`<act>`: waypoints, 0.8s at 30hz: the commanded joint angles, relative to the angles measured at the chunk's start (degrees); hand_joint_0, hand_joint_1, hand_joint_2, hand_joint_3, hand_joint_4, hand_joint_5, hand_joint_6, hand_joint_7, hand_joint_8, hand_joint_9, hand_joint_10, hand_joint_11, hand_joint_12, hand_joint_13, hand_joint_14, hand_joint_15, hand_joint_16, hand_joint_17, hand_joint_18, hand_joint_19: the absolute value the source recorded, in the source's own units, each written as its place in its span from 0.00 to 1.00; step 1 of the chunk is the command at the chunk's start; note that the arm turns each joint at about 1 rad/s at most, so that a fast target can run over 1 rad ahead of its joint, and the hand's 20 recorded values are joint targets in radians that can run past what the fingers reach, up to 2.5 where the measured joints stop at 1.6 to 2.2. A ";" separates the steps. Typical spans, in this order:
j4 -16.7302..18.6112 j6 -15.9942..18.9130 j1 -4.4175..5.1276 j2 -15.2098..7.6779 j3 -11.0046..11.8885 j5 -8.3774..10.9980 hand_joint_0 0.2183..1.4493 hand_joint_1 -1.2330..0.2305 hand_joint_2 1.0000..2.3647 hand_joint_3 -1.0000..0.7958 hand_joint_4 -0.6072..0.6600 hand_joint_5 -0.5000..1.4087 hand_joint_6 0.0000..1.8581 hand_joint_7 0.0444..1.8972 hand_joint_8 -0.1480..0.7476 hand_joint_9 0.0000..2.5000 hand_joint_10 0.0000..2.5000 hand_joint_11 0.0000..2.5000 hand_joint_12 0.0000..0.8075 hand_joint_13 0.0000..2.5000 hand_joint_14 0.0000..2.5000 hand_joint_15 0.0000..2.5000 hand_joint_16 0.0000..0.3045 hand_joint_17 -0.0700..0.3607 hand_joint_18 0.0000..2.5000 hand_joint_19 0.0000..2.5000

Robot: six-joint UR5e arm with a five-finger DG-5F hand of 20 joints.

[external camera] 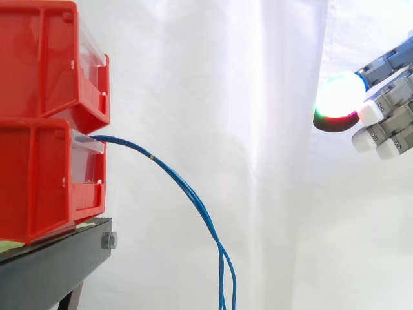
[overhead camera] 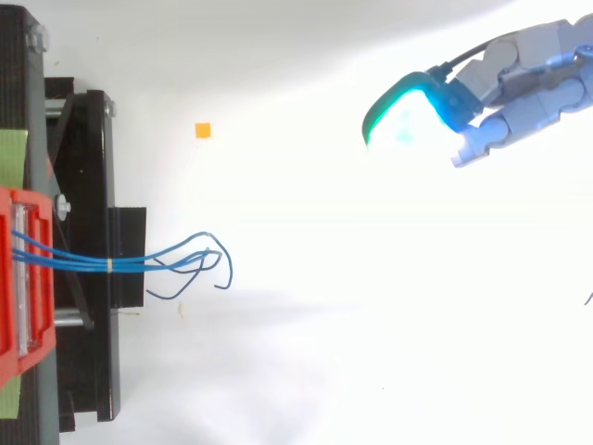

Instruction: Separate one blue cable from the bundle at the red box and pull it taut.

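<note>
The white curtain [external camera: 245, 97] backs the whole scene. At the left, the black stand [external camera: 51, 265] carries two red bins stacked one on the other, the upper bin [external camera: 39, 58] sitting on the lower bin [external camera: 32, 181]. The hand [external camera: 390, 97] hangs at the right edge of the side view, high up and level with the seam between the bins, well apart from them. In the top view it comes in from the upper right corner [overhead camera: 528, 88]. Its fingers are apart from the thumb, loosely bent, with nothing between them. One pad [external camera: 339, 95] glows white-green with a red rim below it.

The blue cable bundle [external camera: 187, 194] leaves the front opening of the lower bin, arcs out to the right and droops down past the bottom edge of the side view. The strands separate toward their ends and none is taut. From above, the strands [overhead camera: 83, 262] run close together across the stand, then fan out into loose curls beyond its edge. A small pale band [external camera: 151, 156] wraps the bundle just beyond the bin. A tiny orange square [overhead camera: 202, 131] lies on the white surface, between the stand and the hand.
</note>
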 commanded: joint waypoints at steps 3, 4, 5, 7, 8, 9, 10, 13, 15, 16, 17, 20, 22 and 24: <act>0.00 0.00 -0.02 0.00 0.02 0.01 0.25 0.56 0.00 0.28 0.65 0.15 0.27 0.34 0.46 0.19 0.00 0.03 0.41 0.10 0.00 0.05 0.19 0.47 0.05 0.10; 0.00 0.00 -0.02 0.00 0.02 0.01 0.25 0.56 0.00 0.28 0.66 0.15 0.27 0.34 0.47 0.19 0.00 0.03 0.42 0.10 0.00 0.06 0.20 0.47 0.05 0.10; 0.00 0.00 0.06 0.00 0.02 0.01 0.25 0.55 0.00 0.28 0.66 0.15 0.27 0.34 0.47 0.19 0.00 0.03 0.43 0.11 0.00 0.06 0.20 0.48 0.06 0.10; 0.00 0.00 -0.02 0.00 -0.07 0.01 0.25 0.55 0.00 0.28 0.66 0.15 0.27 0.34 0.47 0.20 0.00 0.03 0.43 0.12 0.00 0.07 0.19 0.47 0.08 0.11; 0.00 0.00 0.06 0.00 0.02 0.01 0.25 0.54 0.00 0.28 0.66 0.15 0.27 0.34 0.46 0.21 0.00 0.03 0.43 0.13 0.00 0.07 0.19 0.47 0.09 0.12; 0.00 0.00 0.06 0.00 0.02 0.01 0.24 0.54 0.00 0.28 0.65 0.15 0.27 0.34 0.46 0.21 0.00 0.03 0.42 0.14 0.00 0.08 0.19 0.47 0.09 0.13; 0.00 0.00 0.06 0.00 0.02 0.01 0.25 0.53 0.00 0.28 0.63 0.15 0.27 0.34 0.44 0.21 0.00 0.03 0.41 0.14 0.00 0.08 0.19 0.46 0.10 0.13; 0.09 0.00 -0.02 0.00 -0.07 0.01 0.26 0.50 0.00 0.28 0.61 0.14 0.27 0.34 0.42 0.20 0.00 0.04 0.38 0.14 0.00 0.08 0.17 0.44 0.08 0.12; 0.00 0.00 -0.11 0.00 0.02 0.01 0.26 0.49 0.00 0.28 0.60 0.14 0.27 0.33 0.41 0.19 0.00 0.03 0.36 0.14 0.00 0.07 0.17 0.43 0.08 0.12; 0.00 0.00 -0.11 0.00 -0.07 0.01 0.26 0.48 0.00 0.28 0.60 0.14 0.27 0.33 0.41 0.19 0.00 0.03 0.36 0.15 0.00 0.08 0.17 0.43 0.08 0.12; 0.00 0.00 -0.11 0.00 0.02 0.01 0.26 0.48 0.00 0.28 0.60 0.14 0.27 0.33 0.41 0.19 0.00 0.03 0.36 0.15 0.00 0.07 0.17 0.43 0.08 0.12; 0.00 0.00 -0.02 0.00 0.02 0.01 0.27 0.46 0.00 0.28 0.60 0.14 0.27 0.33 0.40 0.20 0.00 0.04 0.35 0.17 0.00 0.08 0.16 0.42 0.10 0.12; 0.00 0.00 -0.02 0.00 0.02 0.01 0.27 0.45 0.00 0.28 0.61 0.14 0.27 0.33 0.42 0.20 0.00 0.04 0.38 0.18 0.00 0.09 0.17 0.43 0.12 0.13; 0.00 0.00 -0.02 0.00 0.02 0.09 0.28 0.41 0.00 0.28 0.62 0.14 0.27 0.33 0.42 0.20 0.00 0.04 0.39 0.20 0.00 0.09 0.15 0.41 0.16 0.12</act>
